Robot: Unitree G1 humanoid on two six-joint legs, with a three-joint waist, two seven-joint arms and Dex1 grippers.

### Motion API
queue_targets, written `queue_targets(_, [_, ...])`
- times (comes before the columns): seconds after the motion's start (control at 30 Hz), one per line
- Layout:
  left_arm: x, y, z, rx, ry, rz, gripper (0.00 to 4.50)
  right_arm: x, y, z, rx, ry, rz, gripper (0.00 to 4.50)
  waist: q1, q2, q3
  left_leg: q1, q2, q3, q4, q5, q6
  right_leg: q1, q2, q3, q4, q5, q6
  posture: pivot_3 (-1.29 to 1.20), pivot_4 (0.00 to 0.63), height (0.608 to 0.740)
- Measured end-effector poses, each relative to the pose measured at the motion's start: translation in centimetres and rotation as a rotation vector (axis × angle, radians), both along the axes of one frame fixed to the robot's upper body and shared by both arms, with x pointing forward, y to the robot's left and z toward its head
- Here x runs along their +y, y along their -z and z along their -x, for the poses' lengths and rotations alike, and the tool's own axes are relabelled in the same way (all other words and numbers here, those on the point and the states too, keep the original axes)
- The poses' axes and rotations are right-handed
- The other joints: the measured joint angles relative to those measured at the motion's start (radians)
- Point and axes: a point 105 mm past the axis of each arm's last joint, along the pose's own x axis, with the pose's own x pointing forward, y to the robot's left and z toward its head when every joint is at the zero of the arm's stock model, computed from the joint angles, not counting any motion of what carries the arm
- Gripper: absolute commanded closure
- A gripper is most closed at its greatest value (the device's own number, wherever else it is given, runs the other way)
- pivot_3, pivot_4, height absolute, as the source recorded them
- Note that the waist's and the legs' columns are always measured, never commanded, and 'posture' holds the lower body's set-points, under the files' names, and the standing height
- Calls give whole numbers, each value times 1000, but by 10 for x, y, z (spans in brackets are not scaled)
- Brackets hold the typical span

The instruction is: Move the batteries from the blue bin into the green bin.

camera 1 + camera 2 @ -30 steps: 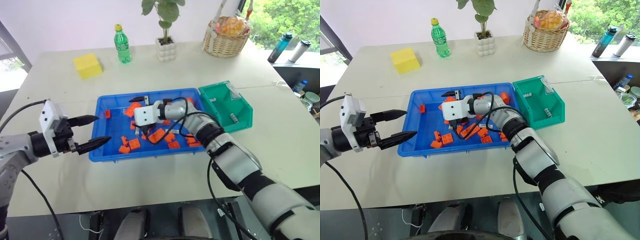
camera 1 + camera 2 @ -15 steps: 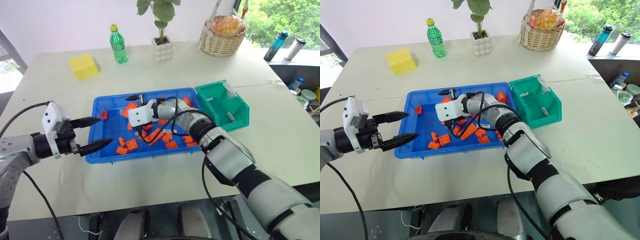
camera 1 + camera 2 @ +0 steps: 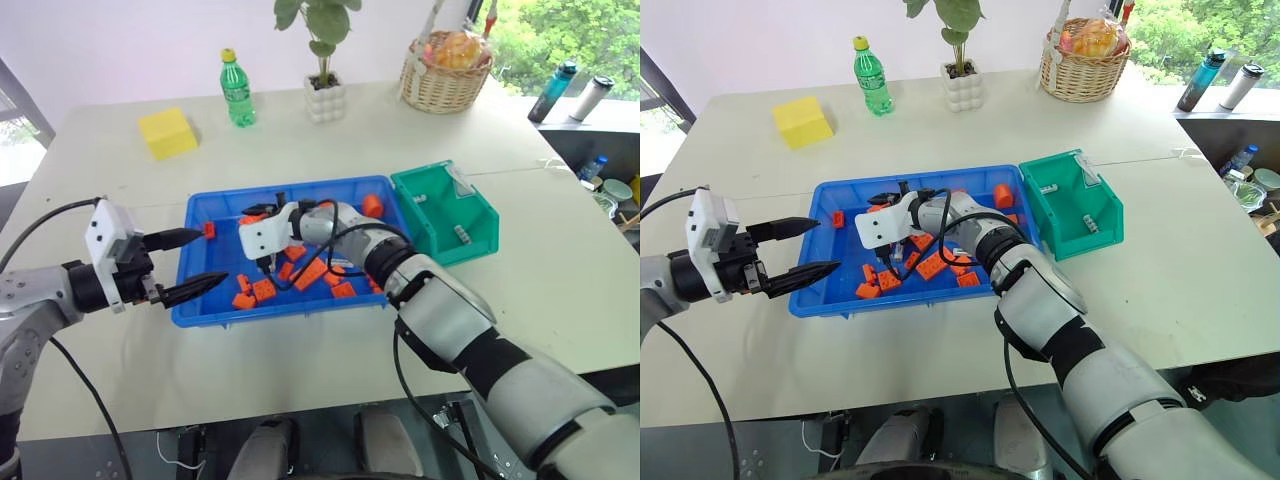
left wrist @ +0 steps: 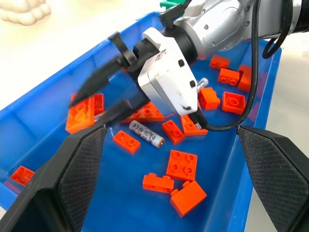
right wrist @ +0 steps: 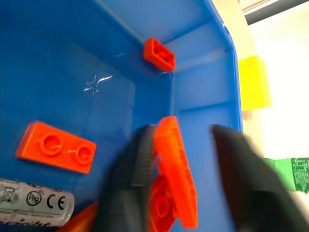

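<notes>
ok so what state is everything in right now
left gripper: open, empty, beside the blue bin
right gripper: open, low over orange bricks in the blue bin
battery: lying flat in the blue bin
green bin: upright, holds two batteries
green bottle: upright, capped
</notes>
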Motion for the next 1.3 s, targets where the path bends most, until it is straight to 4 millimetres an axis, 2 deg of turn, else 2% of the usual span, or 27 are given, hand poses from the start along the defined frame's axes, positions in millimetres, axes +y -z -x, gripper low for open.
queue_targets(0.03, [0,0,0,-1,0,0,0,0,0,0,3,-2,-1,4450,0,0,0,0,0,-1,0,0,0,0,0,0,0,0,0,0,150,737])
queue_targets(0.17, [-1,-5,-4,-16,4,5,0,5,-2,6,19,-36,-9,4450,0,0,0,0,0,-2,0,0,0,1,0,0,0,0,0,0,150,737])
queue_targets(0.33, [1,-4,-5,-11,1,9,0,22,-9,22,80,-122,-82,4450,-3,0,0,0,0,-4,0,0,-2,2,1,0,2,0,0,0,150,737])
queue_targets(0.47, [0,-3,-6,-6,5,3,0,42,-9,49,254,-219,-176,4450,-3,0,0,0,0,-8,0,0,-3,2,2,0,2,0,0,0,150,737])
queue_targets(0.5, [1,-3,-6,-5,5,3,0,45,-8,54,294,-234,-193,3600,-3,0,0,0,0,-8,0,0,-3,2,2,0,2,0,0,0,150,737])
queue_targets(0.57, [0,-3,-6,-5,12,3,0,46,-5,60,401,-239,-214,2875,0,0,0,0,0,-9,1,0,-3,2,3,0,2,0,0,0,150,737])
queue_targets(0.63, [-1,-6,-7,-16,17,2,0,42,-2,59,477,-199,-224,1961,6,0,0,0,0,-13,0,0,-3,2,4,1,2,1,-2,0,150,737])
queue_targets(0.73, [-1,-7,-7,-19,20,0,0,32,-6,52,547,-136,-249,1961,9,0,0,0,-1,-14,0,0,-3,2,4,1,2,2,-3,0,150,737])
queue_targets(0.9, [-3,-9,-9,-24,32,-1,0,1,-40,36,770,31,-450,1961,9,0,0,0,-1,-14,1,0,-3,5,3,2,4,2,-3,0,150,737])
queue_targets(0.97, [-4,-9,-11,-22,35,-1,0,-12,-43,31,840,109,-491,1961,10,0,0,0,-1,-13,0,0,-3,5,2,2,4,2,-3,0,150,737])
queue_targets(1.17, [-6,-8,-17,-17,56,-5,0,-43,-10,24,1074,379,-508,1961,10,0,0,-1,-1,-12,0,-1,-3,3,-1,2,4,2,-3,0,150,737])
queue_targets(1.3, [-9,-9,-21,-28,67,-7,0,-46,-3,21,1099,441,-516,1961,9,0,0,-1,-1,-11,1,0,-3,2,-1,2,4,2,-3,0,150,737])
